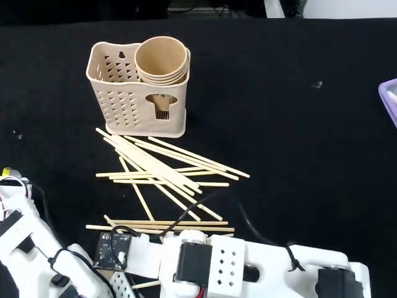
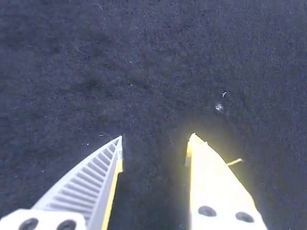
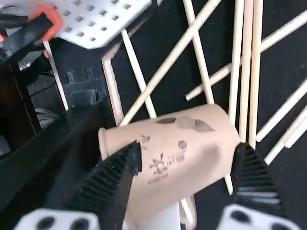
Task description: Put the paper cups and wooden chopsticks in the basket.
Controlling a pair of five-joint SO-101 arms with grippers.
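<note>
- The left arm sits folded low at the near edge; the left end effector points down, jaws apart.
- The right arm lies low and sideways; the right end effector is spread wide.

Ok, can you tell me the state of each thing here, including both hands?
Basket: upright, one compartment looks empty.
Stacked paper cups: upright, in the other compartment.
Wooden chopsticks: scattered flat on the table.
Loose paper cup: on its side, across chopsticks.
Right hand: open, straddling that cup.
Left hand: open, empty.
</note>
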